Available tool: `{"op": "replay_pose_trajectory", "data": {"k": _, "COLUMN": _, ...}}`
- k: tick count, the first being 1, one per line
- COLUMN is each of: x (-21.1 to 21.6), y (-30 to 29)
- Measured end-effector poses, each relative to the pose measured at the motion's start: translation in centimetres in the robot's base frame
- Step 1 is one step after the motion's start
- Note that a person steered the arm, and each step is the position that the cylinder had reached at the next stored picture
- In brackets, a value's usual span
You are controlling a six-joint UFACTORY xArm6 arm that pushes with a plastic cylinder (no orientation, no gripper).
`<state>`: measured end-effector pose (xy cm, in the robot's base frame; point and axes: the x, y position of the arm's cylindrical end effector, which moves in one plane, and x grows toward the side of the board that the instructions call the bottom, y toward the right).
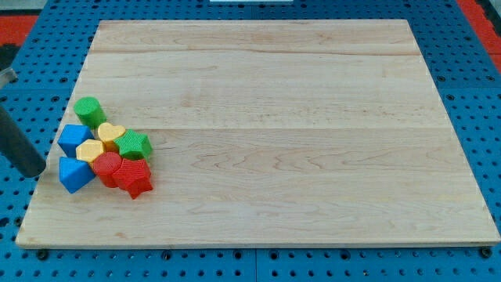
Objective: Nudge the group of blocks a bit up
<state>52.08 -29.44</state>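
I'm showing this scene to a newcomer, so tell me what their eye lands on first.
First comes the tight cluster of coloured blocks at the wooden board's left edge: a green cylinder topmost, a yellow heart, a green star, two blue blocks, a yellow block, a red block and a red star. Next, my tip sits just left of the lower blue block, apart from it.

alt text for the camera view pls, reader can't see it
Eight small coloured blocks sit bunched at the left edge of a wooden board: green cylinder at the top, red star at the bottom. My tip rests just left of the blue block, off the board.
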Motion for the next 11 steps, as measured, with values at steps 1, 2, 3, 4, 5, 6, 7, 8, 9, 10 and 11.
{"op": "replay_pose_trajectory", "data": {"k": 1, "x": 1.1, "y": 0.7}}
{"op": "replay_pose_trajectory", "data": {"k": 2, "x": 3.2, "y": 0.8}}
{"op": "replay_pose_trajectory", "data": {"k": 3, "x": 5.2, "y": 0.9}}
{"op": "replay_pose_trajectory", "data": {"k": 4, "x": 6.5, "y": 3.9}}
{"op": "replay_pose_trajectory", "data": {"k": 5, "x": 6.7, "y": 10.7}}
{"op": "replay_pose_trajectory", "data": {"k": 6, "x": 6.7, "y": 15.8}}
{"op": "replay_pose_trajectory", "data": {"k": 7, "x": 6.0, "y": 15.8}}
{"op": "replay_pose_trajectory", "data": {"k": 8, "x": 4.4, "y": 15.9}}
{"op": "replay_pose_trajectory", "data": {"k": 9, "x": 3.3, "y": 15.3}}
{"op": "replay_pose_trajectory", "data": {"k": 10, "x": 3.3, "y": 13.7}}
{"op": "replay_pose_trajectory", "data": {"k": 11, "x": 3.2, "y": 13.7}}
